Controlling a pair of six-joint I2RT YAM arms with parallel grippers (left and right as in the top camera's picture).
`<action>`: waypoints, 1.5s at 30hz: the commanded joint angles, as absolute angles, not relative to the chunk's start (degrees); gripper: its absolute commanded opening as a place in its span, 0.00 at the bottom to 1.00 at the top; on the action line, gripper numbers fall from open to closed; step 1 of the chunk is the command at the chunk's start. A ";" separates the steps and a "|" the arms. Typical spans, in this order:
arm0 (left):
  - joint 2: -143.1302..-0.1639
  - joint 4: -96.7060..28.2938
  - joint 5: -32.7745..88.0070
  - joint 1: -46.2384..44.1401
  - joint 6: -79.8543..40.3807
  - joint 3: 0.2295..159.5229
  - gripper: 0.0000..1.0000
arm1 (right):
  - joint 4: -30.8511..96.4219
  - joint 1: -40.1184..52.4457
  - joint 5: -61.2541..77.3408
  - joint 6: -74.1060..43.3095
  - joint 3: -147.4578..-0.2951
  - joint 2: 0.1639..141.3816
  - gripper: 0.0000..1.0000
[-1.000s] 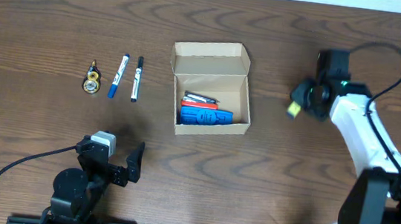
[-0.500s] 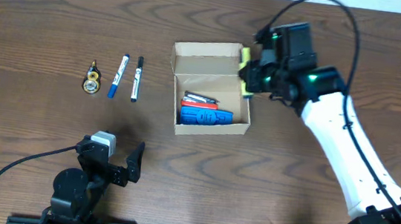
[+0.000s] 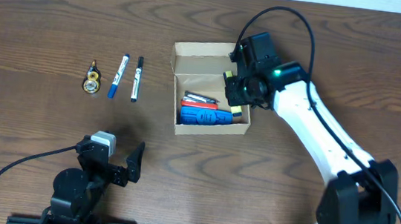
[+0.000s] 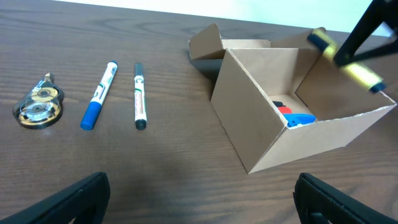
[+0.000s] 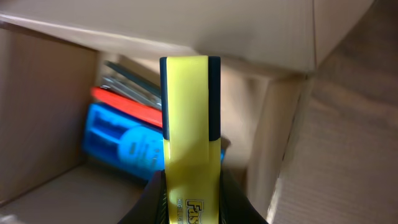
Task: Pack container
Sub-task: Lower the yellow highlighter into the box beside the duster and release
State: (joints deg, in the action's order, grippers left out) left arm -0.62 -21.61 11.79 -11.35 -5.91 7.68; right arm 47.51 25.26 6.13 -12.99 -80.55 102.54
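Fingers of my left gripper (image 4: pixel 199 186) are spread wide and hold nothing. That arm is folded low at the near edge of the table (image 3: pixel 47 6), pointing toward the work.

Further in, the container (image 3: pixel 211 127) stands open near the table's middle, its flap lid tipped back on the far side. Inside I can see a blue item (image 3: pixel 207 117), a red one (image 3: pixel 195 104) behind it, and a couple of thin pens (image 3: pixel 200 97) beyond that, so I judge packing partly done.

My right arm reaches in from the right with the elbow out, wrist bent down over the box's right end. The right gripper (image 5: pixel 189 199) is pinching a yellow highlighter (image 5: pixel 186 112) by its lower body. The highlighter hangs above the inside of the box, close by the right wall, not yet let go.

Well left of the box, a blue marker (image 3: pixel 118 76), a dark marker (image 3: pixel 137 79) and a correction tape roller (image 3: pixel 93 80) lie loose. I take those as what is left, then probably closing the lid.
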 commanded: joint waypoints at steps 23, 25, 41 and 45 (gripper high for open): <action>-0.25 -21.61 11.94 -11.64 -5.13 6.46 0.95 | 49.91 25.58 -1.02 -22.35 -80.58 104.05 0.46; -0.25 -21.61 11.94 -11.64 -5.13 6.46 0.95 | 49.87 25.61 -0.71 -23.22 -80.58 103.92 0.45; -0.25 -21.63 11.94 -11.64 -5.10 6.46 0.95 | 53.87 25.28 -9.17 -25.32 -84.95 91.98 0.39; -0.25 -21.63 11.94 -11.62 -5.13 6.46 0.95 | 57.25 24.60 -10.37 -25.93 -83.02 92.86 0.17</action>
State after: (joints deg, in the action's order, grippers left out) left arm -0.62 -21.61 11.79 -11.35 -5.91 7.68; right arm 56.38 25.19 -6.37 -24.18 -84.58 91.33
